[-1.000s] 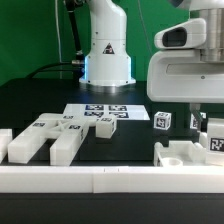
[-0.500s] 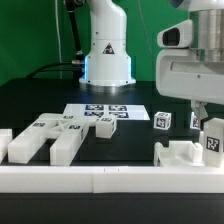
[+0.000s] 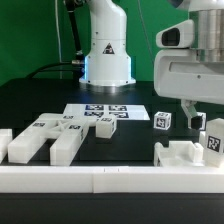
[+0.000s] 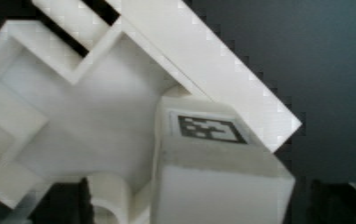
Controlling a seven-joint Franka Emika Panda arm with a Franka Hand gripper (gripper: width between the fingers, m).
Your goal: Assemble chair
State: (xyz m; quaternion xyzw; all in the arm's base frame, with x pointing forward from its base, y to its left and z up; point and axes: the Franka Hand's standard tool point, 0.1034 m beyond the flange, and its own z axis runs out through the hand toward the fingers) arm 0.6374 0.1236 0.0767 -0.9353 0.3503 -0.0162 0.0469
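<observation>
Gripper [image 3: 203, 118] jaws apart, not clamping. Tagged post [image 3: 213, 141] stands upright directly beneath, long axis vertical, seated on chair base [image 3: 180, 156]. Clearing it looks like a straight lift.

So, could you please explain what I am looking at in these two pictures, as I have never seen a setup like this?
This is a robot arm putting a small chair together from loose white pieces. One picture comes from a camera standing off the arm, the other from a camera on its wrist, looking closely at a tagged chair piece. On the black table lie bars and blocks on the exterior view's left, a small tagged cube, the flat marker board and a low white rail in front. On the exterior view's right, the fingers hang spread over another chair part; they seem to hold nothing.
</observation>
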